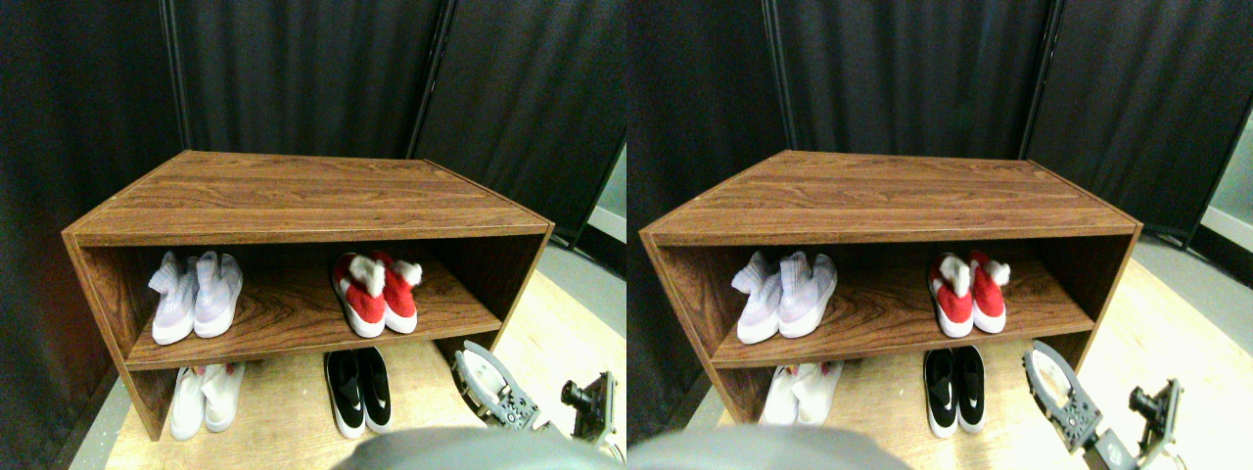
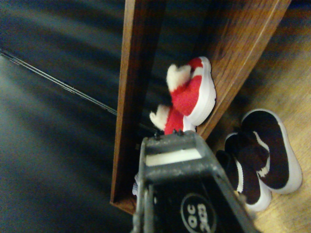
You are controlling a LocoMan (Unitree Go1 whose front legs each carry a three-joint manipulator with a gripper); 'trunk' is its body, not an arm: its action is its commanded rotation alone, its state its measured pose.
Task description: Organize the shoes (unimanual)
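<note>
- Your right gripper (image 1: 487, 377) hangs just off the lower right corner of the wooden shoe rack (image 1: 294, 196), apart from every shoe; whether the jaws are open or closed cannot be told from either view.
- On the rack's shelf (image 1: 294, 318) stand the lavender pair (image 1: 196, 294) at the left and the red pair with white fluffy trim (image 1: 377, 292) at the right.
- On the floor (image 1: 284, 411) beneath the shelf stand the white pair (image 1: 206, 397) at the left and the black pair with a white logo (image 1: 359, 390) at the right.
- Step in hand, as a judgement: all four pairs appear set side by side, so you seem to be either finished or poised before a fresh approach.
- Should another move be needed, the black pair lies nearest; you would swing left and low, clearing the rack's side panel.
- Writing: the black shoe's white mark cannot be read as a brand; no other label shows on the shoes.
</note>
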